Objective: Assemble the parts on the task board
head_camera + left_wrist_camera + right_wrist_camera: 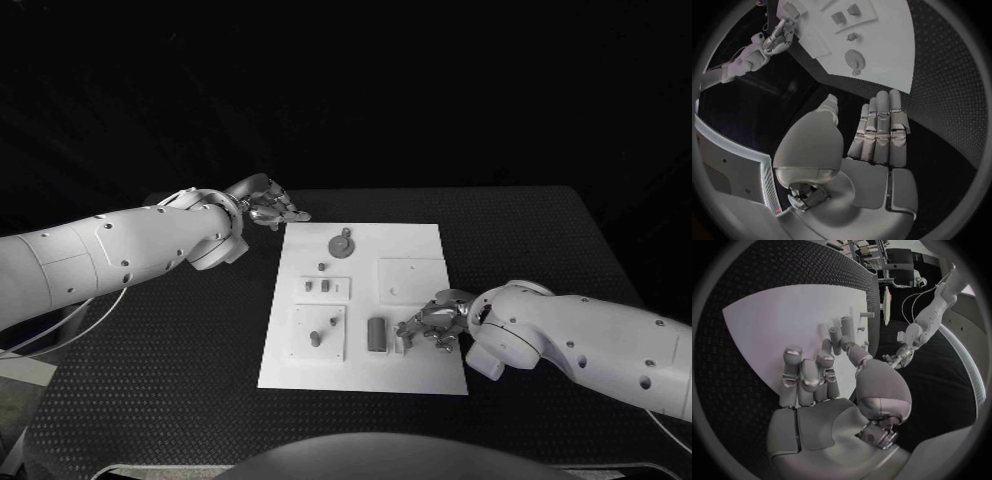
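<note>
Task board (pixel 411 245) flat at mid-tabletop (pixel 562 240), long axis running near to far. Dark part (pixel 376 334) lying on its side near the board's near edge, long axis horizontal, just left of the right robot hand (pixel 433 328). Right robot hand over the board's near-right area, fingers apart and partly curled toward that part; a small dark part seen between thumb and index finger, contact not discernible. Left robot hand (pixel 270 210) off the board's far-left corner, over bare tabletop, flat and spread, holding nothing, well apart from the lying part. Judged: right robot hand clearly nearer; coming move turns on a short leftward reach.

Right wrist view: fingers (pixel 811 375) above the white board, pieces just beyond the fingertips. Left wrist view: round disc part (pixel 856 59) at the board's far end. Head view alone: both robot hands against the whole board.
</note>
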Controlling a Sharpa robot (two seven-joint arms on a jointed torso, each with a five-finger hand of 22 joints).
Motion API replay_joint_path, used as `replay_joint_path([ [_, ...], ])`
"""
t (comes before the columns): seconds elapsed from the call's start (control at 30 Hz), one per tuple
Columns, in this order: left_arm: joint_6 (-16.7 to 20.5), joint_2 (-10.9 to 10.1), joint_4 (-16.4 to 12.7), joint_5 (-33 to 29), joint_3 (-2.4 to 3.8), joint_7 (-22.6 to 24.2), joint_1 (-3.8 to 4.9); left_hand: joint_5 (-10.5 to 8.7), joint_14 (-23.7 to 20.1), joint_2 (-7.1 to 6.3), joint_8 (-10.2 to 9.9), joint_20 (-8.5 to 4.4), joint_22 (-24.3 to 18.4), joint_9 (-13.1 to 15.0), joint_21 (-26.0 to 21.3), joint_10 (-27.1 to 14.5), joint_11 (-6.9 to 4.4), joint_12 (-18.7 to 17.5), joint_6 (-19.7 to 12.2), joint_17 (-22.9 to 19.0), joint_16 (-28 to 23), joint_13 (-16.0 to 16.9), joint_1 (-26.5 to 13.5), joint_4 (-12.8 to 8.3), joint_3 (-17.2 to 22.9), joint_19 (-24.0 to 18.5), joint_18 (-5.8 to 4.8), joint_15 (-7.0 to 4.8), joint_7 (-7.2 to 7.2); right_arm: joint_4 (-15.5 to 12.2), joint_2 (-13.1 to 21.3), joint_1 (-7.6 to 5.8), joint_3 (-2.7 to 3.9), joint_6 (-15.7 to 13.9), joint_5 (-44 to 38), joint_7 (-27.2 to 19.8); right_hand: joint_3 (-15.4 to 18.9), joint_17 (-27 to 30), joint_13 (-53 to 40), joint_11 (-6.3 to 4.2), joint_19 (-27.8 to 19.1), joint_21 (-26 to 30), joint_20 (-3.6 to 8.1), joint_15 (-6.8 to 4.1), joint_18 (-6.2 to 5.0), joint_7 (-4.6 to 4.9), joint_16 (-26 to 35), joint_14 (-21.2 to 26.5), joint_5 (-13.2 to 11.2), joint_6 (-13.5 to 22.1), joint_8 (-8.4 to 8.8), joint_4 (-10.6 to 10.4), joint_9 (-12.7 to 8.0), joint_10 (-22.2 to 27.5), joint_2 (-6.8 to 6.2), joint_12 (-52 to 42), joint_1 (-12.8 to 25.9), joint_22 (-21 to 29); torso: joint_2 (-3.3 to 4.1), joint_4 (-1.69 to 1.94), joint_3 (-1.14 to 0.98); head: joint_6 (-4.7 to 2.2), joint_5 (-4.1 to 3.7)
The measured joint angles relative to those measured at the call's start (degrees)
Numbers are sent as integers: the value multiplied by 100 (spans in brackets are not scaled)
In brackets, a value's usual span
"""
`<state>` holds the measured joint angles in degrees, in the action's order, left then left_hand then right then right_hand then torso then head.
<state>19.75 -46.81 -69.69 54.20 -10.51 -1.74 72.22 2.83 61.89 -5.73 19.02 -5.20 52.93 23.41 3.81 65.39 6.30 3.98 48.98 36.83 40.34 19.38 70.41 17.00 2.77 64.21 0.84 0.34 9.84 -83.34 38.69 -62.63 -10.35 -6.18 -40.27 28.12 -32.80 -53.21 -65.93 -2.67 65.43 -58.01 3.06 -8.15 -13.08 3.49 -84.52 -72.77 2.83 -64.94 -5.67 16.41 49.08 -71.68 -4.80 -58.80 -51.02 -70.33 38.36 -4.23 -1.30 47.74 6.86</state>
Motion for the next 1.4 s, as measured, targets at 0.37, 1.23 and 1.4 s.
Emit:
replay_joint_path([
  [0.37,-11,-2,2,0,0,-5,0,0,-2,0,0,0,0,0,0,0,0,0,0,3,0,0,0,0,0,0,0,2,0,66,-50,1,-16,-35,-312,35,62,82,6,0,0,0,-1,9,-17,9,0,-9,0,-14,25,-29,-16,0,-64,0,204,33,0,3,-3,14,7],
  [1.23,-21,0,3,3,0,-12,0,0,-8,0,0,0,-4,-11,0,0,0,0,0,2,0,-4,0,-16,-16,0,0,8,0,-23,-80,3,-81,29,-579,21,13,103,5,1,40,0,20,-10,-20,-10,0,14,0,-30,49,19,-27,1,-30,0,244,53,-1,4,4,36,31],
  [1.4,-23,3,5,3,0,-12,0,0,-8,0,0,0,-4,-10,0,0,-1,0,0,2,0,-4,0,-16,-16,0,0,8,0,-48,-81,11,-84,26,-590,-1,-17,98,5,1,41,0,20,-9,-21,-11,0,13,1,-30,51,31,-28,1,13,0,200,53,-1,4,4,35,32],
])
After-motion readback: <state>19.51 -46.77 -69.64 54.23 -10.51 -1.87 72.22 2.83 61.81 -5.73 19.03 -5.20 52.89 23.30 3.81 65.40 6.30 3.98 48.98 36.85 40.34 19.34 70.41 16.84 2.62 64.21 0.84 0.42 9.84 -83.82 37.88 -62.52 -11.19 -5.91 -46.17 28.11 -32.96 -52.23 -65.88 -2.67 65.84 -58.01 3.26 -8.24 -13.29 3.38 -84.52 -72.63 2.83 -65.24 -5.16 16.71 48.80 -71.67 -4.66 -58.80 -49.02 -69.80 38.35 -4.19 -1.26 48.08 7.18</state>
